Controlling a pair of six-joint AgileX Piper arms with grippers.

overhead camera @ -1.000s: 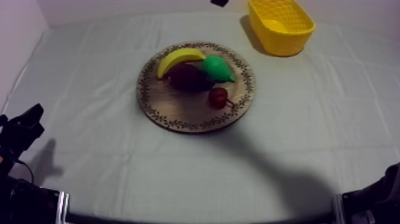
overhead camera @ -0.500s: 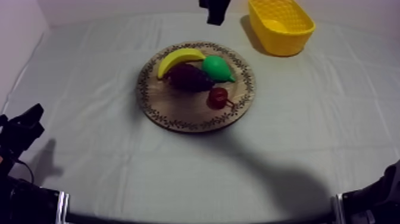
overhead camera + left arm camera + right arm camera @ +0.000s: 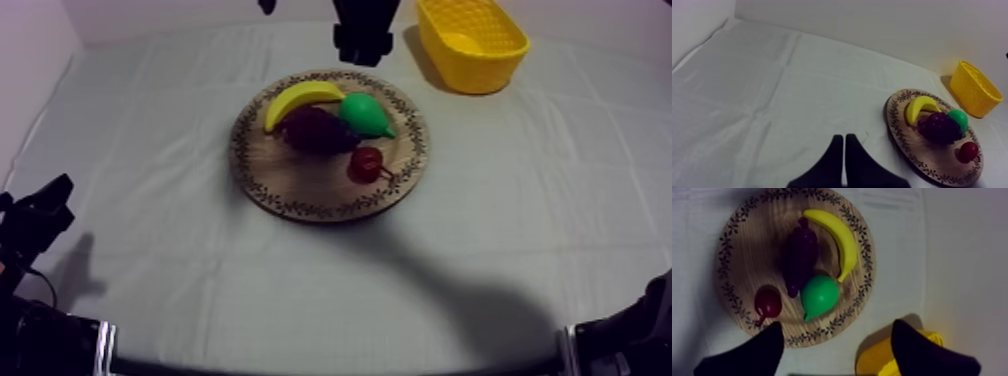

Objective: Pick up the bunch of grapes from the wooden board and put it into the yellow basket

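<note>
The counter (image 3: pixel 150 150) under its pale cloth takes up most of what I see, and everything sits around the round wooden board (image 3: pixel 262 188) at its middle. The yellow basket (image 3: pixel 472 42) stands close to the board, past its far rim. The right arm (image 3: pixel 362 30) hangs just beyond that same far rim, on the side nearer the basket. Its right jaws are spread wide with nothing between them, and they look down over the rim of the board. The left arm (image 3: pixel 35 215) rests well away from the board on the near side, its left jaws pressed together into a thin wedge, holding nothing. On the board the banana (image 3: pixel 834 235) curves along the rim. The bunch of grapes (image 3: pixel 801 255), dark purple and long, lies on the wood right beside the banana. The pear (image 3: pixel 818 295) crowds one end of the bunch, and I cannot tell whether they touch. The small red fruit (image 3: pixel 768 302) sits a little apart from the bunch, close to the rim. To my eye the step in hand is the reach, and the grasp has not begun. It would go best if the right jaws came straight down over the middle of the bunch and spanned its narrow width. One finger would land on the bare wood and the other in the slim gap beside the banana. They should stay clear of the pear's end, so nothing gets nudged or lifted along with the grapes.
</note>
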